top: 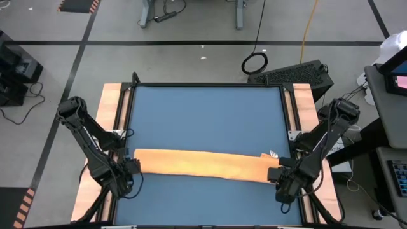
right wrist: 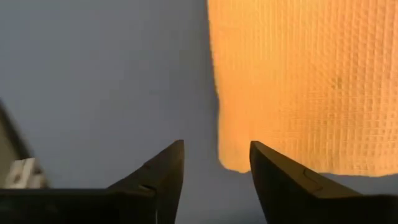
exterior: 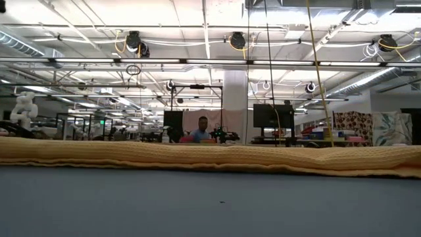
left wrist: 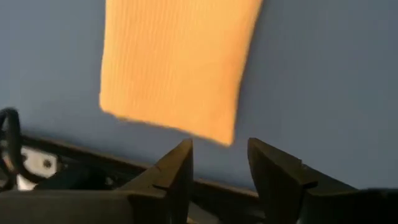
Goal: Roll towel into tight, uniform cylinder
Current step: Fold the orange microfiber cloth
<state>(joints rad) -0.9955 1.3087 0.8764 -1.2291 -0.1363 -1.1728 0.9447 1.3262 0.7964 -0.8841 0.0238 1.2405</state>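
towel (top: 202, 164): long folded strip lying across the blue worktop (top: 203, 111), ends near both side edges
left end effector (left wrist: 219, 163): fingers apart, empty, just off the towel's end
right end effector (right wrist: 216, 163): same, parted, holding nothing

One towel (top: 202, 164), two end effectors, one table (top: 203, 108), one person (exterior: 202, 129).

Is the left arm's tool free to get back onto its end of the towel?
Probably yes: the left tool stands open just off the towel end, nothing between them.
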